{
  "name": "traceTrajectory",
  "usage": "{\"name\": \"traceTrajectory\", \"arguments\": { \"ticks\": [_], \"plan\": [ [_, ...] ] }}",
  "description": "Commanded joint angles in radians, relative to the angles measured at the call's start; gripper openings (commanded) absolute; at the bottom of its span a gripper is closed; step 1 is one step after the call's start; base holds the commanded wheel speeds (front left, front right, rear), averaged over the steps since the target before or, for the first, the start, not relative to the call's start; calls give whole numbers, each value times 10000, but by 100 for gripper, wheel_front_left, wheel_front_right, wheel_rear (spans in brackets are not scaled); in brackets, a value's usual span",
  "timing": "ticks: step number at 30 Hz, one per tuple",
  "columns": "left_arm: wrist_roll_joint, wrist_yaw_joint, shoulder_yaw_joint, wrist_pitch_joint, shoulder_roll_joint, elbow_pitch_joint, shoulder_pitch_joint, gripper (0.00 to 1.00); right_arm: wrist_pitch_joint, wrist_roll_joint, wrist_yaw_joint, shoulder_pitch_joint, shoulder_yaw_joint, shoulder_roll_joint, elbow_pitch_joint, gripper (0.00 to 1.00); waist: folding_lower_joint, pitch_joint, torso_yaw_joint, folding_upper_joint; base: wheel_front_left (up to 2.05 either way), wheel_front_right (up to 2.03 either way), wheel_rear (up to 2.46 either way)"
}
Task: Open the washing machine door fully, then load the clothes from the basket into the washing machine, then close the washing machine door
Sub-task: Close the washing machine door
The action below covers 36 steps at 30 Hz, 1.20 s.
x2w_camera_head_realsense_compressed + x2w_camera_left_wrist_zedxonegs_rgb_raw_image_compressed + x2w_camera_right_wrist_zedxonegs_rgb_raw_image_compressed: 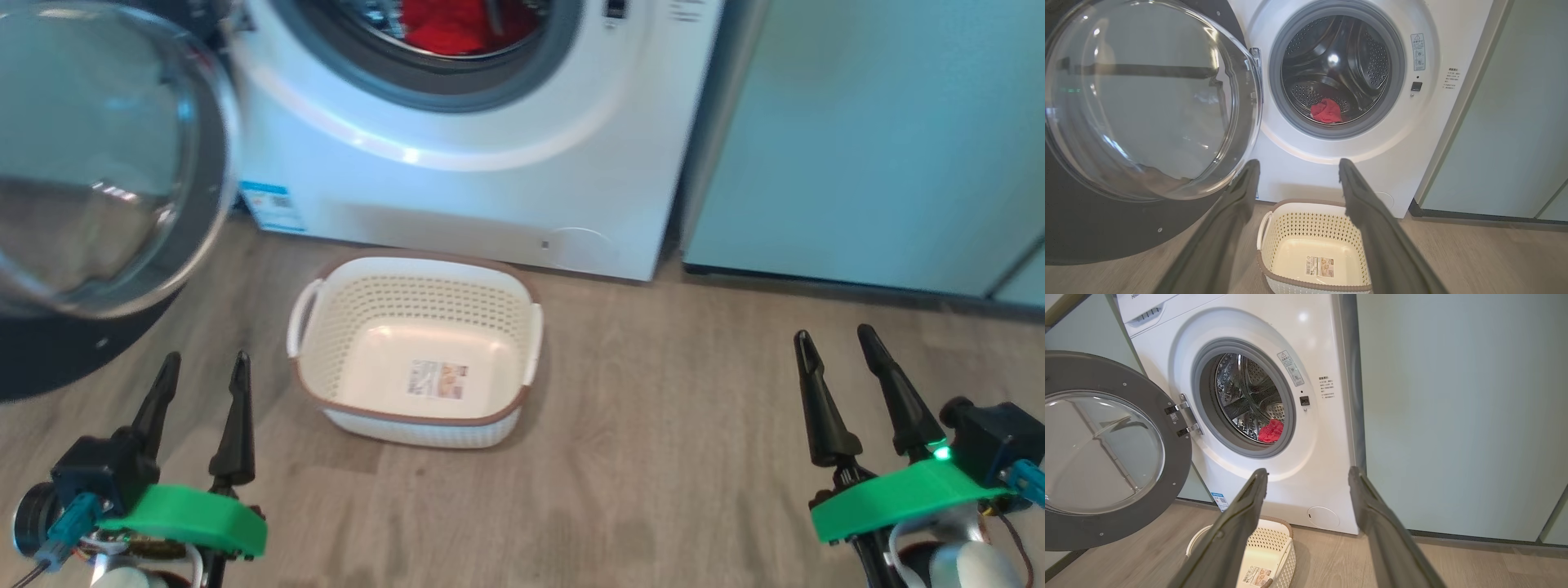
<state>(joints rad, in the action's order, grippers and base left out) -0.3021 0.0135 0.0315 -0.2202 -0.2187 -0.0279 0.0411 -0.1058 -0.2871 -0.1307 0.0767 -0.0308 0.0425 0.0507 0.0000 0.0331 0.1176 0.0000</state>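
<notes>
**A:** Is the loading done?

**B:** It looks so. The clothes (1326, 111) lie in the washing machine (490, 188) drum at top centre, and the basket (359, 327) below is empty.

**A:** So it's the washing machine door (90, 163), upper left?

**B:** Yes. The left fingers (237, 425) and right fingers (820, 408) are wide, holding nothing. I'd reach the left behind the rim's free edge, far from the hinge, and sweep it shut.

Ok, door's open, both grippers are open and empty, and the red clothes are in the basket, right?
Wrong on the clothes: they lie in the washing machine drum, per the left wrist view; the basket holds none. The door is open, left gripper and right gripper open and empty: correct.
</notes>
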Motion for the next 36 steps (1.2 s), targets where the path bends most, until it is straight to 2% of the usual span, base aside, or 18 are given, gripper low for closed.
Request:
{"name": "traceTrajectory", "arguments": {
  "ticks": [1,9,16,26,36],
  "plan": [
    [-20,-57,-352,-78,-171,220,-465,100,14,-10,0,-159,237,77,420,100,0,-140,711,0,0,0,0],
    [-128,-219,-453,-109,-142,57,-325,100,134,-19,0,84,317,77,500,100,0,-401,2300,0,0,0,0],
    [-266,-360,-580,-82,-162,93,-108,100,147,-109,0,163,454,77,489,100,0,-497,3326,0,0,0,0],
    [-295,-361,-427,-51,-166,66,-234,100,104,-131,0,160,509,77,414,100,0,-443,3785,0,0,0,0],
    [-273,-397,-299,-46,-219,-13,-382,100,79,-140,0,60,554,77,353,100,0,-362,3869,0,0,0,0]
  ]
}}
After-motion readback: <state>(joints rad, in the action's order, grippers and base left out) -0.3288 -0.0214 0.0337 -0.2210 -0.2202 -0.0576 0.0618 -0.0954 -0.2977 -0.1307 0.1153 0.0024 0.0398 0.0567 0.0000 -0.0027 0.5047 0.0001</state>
